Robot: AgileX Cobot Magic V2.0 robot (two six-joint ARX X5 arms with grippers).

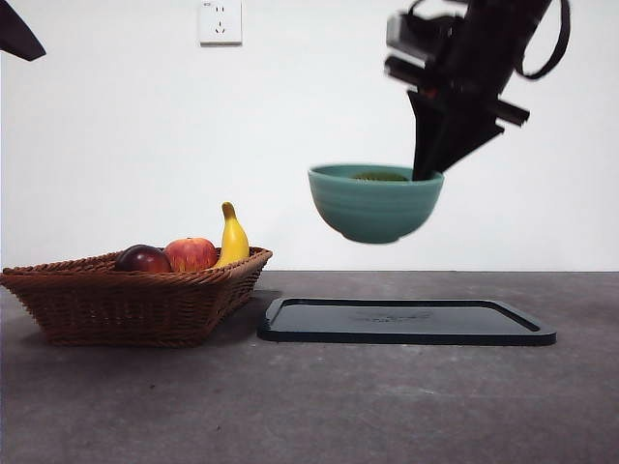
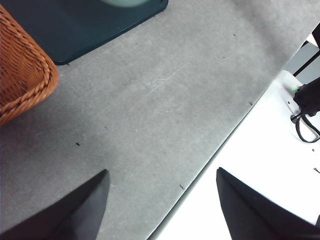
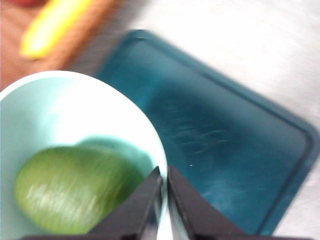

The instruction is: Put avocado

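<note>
The green avocado (image 3: pixel 70 187) lies inside a teal bowl (image 1: pixel 375 203); in the front view only its top (image 1: pixel 379 177) shows above the rim. My right gripper (image 3: pixel 164 200) is shut on the bowl's rim (image 3: pixel 155 150) and holds the bowl in the air above the dark tray (image 1: pixel 406 322). In the front view that gripper (image 1: pixel 428 169) comes down from the upper right onto the bowl's right edge. My left gripper (image 2: pixel 162 200) is open over bare table near the table's edge, holding nothing.
A wicker basket (image 1: pixel 135 300) at the left holds a dark red-purple fruit (image 1: pixel 143 259), a red apple (image 1: pixel 191 253) and a banana (image 1: pixel 232 237). The basket's corner (image 2: pixel 25 80) and the tray's corner (image 2: pixel 90 25) show in the left wrist view. A wall socket (image 1: pixel 220 21) is behind.
</note>
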